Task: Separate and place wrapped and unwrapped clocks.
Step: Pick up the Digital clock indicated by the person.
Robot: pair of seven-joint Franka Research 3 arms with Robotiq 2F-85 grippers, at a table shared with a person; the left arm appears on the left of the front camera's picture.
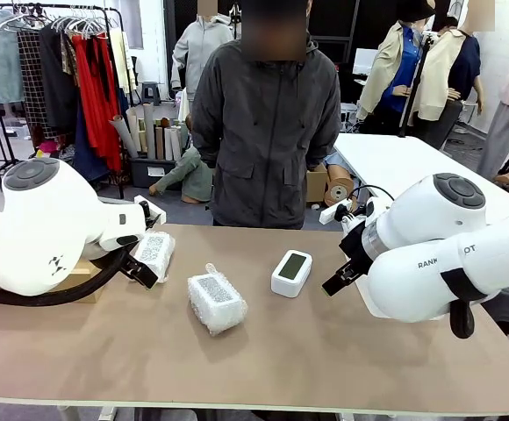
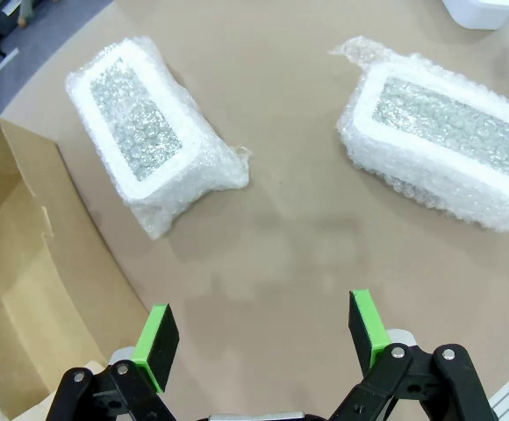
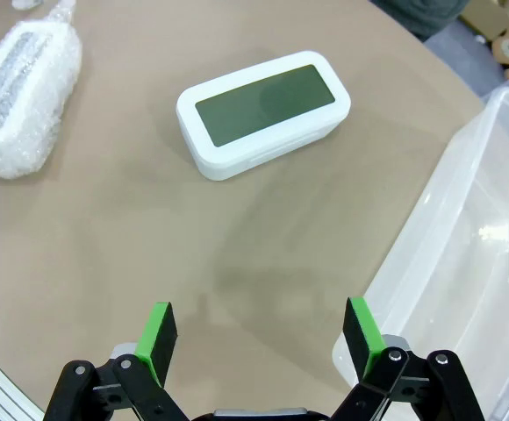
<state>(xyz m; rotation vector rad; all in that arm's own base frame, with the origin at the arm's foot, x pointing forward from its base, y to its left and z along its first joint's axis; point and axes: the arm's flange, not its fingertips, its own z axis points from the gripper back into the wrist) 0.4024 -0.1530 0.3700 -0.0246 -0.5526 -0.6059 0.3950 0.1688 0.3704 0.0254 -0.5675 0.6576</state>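
Well ahead of both wide-open jaws: bare clock [image 3: 263,112] right, wrapped clock [image 2: 140,132] left.

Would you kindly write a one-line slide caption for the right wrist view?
Open right end effector hovers over the table, bare white clock ahead, clear plastic tub at one side.

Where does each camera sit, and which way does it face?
Front view: between the arms, facing across the table at the person; left arm and right arm show.
Left wrist view: on that wrist, looking down past open left fingers at the box-side wrapped clock, middle wrapped clock, cardboard box.
Right wrist view: on that wrist, looking down past open right fingers at the bare clock, clear tub.
Both wrist views share the middle wrapped clock.
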